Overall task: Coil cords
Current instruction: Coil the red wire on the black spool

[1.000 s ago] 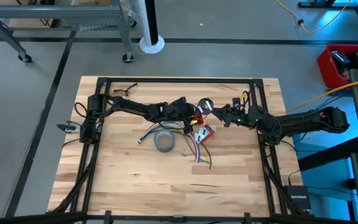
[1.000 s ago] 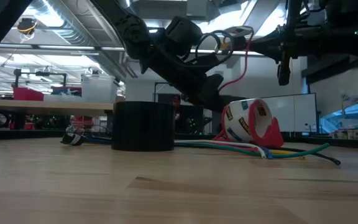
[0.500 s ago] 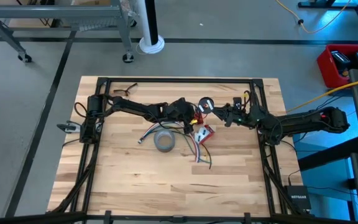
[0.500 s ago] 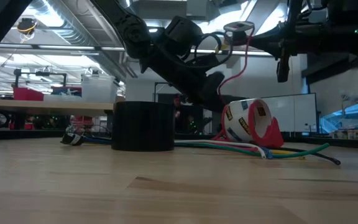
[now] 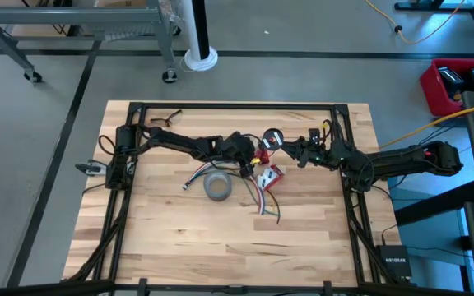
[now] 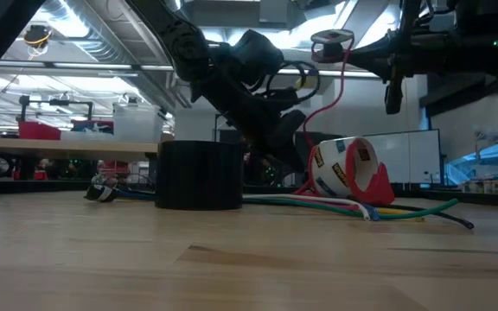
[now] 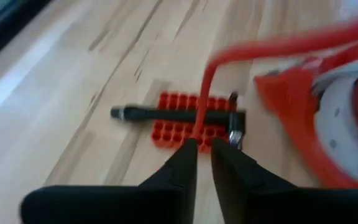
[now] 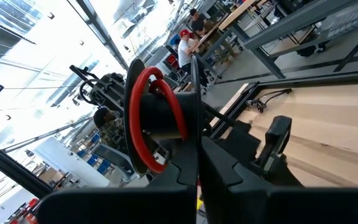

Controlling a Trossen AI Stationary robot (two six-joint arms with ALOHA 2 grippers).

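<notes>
Left gripper (image 7: 205, 146): my fingers are slightly open, the red wire (image 7: 205, 102) loose at their tips, just above the table, close beside the tape dispenser (image 5: 269, 175).
Red wire: runs slack from my left fingertips up to the spool; thin, light and limp, I judge, and slick enough to slip through a loose pinch. Best taken close to the free run.
Grey tape roll (image 5: 217, 187): flat on the table, near my left arm, untouched.
Loose cables (image 6: 353, 207): green, white and others, lying beside the dispenser.
Small black round coil (image 8: 157, 118): red wire looped around it, raised above the table.
Right gripper (image 8: 194, 168): clenched on that coil; it looks rigid, so I hold its edge.
</notes>
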